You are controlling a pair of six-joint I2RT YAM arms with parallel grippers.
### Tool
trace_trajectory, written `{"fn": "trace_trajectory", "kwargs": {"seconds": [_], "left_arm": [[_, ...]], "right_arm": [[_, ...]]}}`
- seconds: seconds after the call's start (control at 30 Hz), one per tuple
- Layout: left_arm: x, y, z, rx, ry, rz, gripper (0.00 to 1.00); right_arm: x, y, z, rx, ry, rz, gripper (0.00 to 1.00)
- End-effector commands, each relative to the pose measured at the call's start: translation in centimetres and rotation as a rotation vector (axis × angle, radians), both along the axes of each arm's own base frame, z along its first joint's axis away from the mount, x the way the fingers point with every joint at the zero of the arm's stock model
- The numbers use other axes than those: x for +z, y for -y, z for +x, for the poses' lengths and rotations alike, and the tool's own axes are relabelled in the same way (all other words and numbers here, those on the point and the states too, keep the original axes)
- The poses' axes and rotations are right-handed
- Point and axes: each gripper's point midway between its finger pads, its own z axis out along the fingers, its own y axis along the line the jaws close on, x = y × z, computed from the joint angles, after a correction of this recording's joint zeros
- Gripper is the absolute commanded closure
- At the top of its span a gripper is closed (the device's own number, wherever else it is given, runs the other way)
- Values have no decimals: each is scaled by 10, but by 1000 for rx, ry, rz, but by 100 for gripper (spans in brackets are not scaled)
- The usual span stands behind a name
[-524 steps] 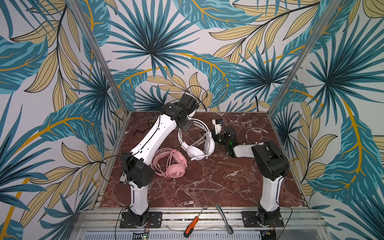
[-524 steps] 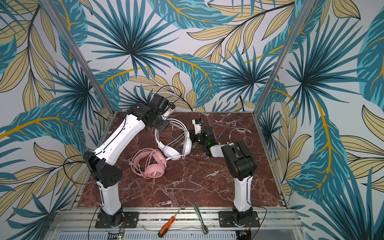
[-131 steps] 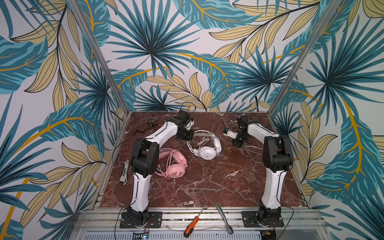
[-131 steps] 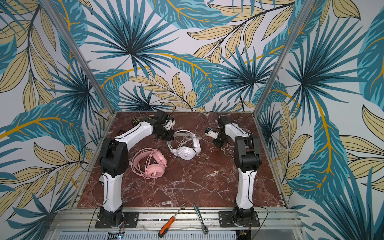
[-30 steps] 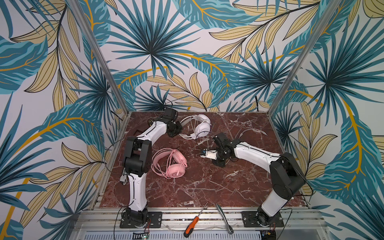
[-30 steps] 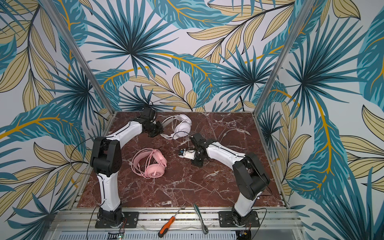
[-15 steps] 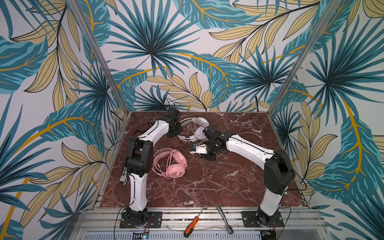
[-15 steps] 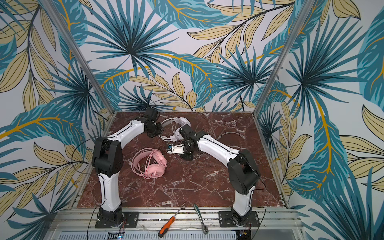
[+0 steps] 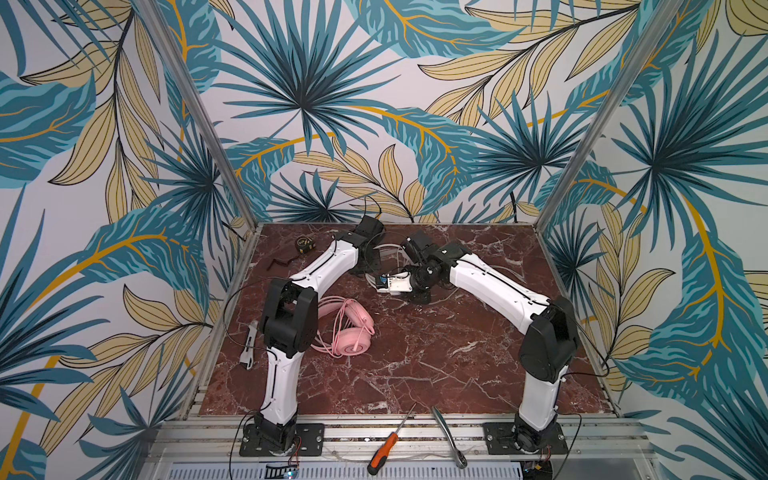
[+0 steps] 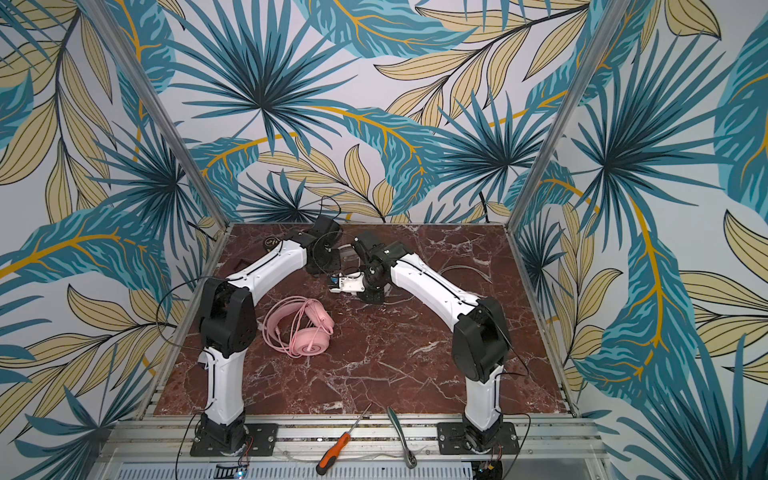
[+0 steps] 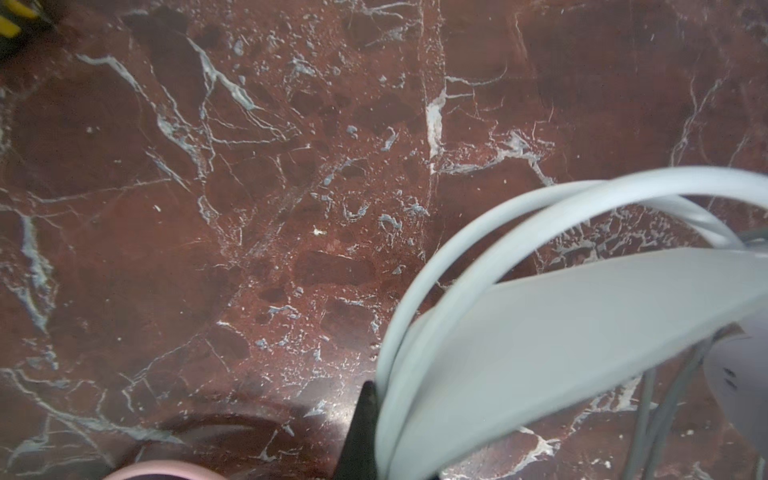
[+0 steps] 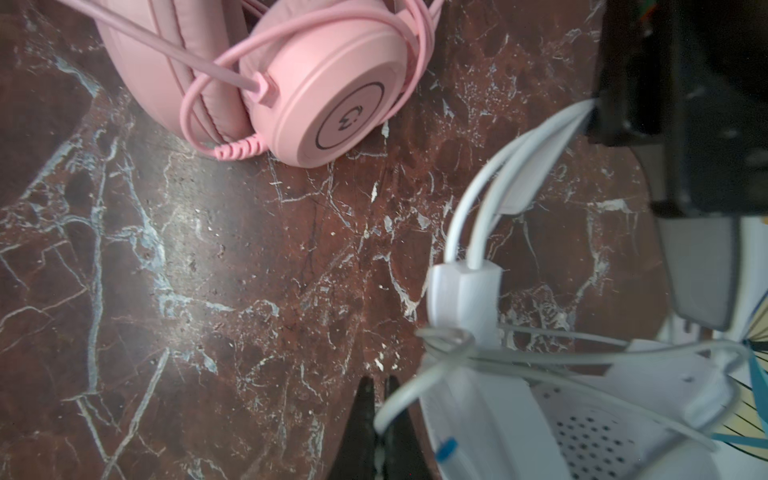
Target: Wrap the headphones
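Note:
The white headphones [image 9: 390, 250] hang at the back middle of the table, mostly hidden between both arms in both top views. My left gripper [image 9: 371, 262] is shut on their headband [image 11: 582, 332]; only one dark finger [image 11: 360, 428] shows beside it. My right gripper [image 12: 377, 387] is shut on the thin white cable [image 12: 409, 386], which loops round the slider [image 12: 465, 291] above an ear cup [image 12: 582, 436]. The pink headphones [image 9: 347, 328] lie front left with their cable wound round them, and nothing touches them.
A yellow-black tape measure [image 9: 304, 245] and a small black piece [image 9: 279, 263] lie at the back left. A grey tool [image 9: 249, 345] rests on the table near its left edge. An orange screwdriver [image 9: 384, 451] and a ratchet [image 9: 449, 436] sit on the front rail.
My right gripper has carried the cable from the table's middle back and left to the white headphones. My left gripper has shifted slightly right with the headband, and the right arm now covers the headset.

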Motion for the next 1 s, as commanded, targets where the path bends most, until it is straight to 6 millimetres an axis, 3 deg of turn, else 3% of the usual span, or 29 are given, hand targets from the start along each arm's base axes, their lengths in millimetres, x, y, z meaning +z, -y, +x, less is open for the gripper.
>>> {"fn": "trace_trajectory", "kwargs": {"seconds": [0.0,0.13,0.4,0.97], "left_arm": [[14,10,7,-84,55,55,100],[9,17,4,-142,49,78,100],[7,31,-1,-288,39,95,100],[10,51,-21,-547,37,105,100]], "right_arm": [[-5,14,4,17,23,-101,100],[5,24,17,16,90,-149,100],[4,54,45,-13,193,-301,100],[-7,65,88,-147,68,-150,98]]}}
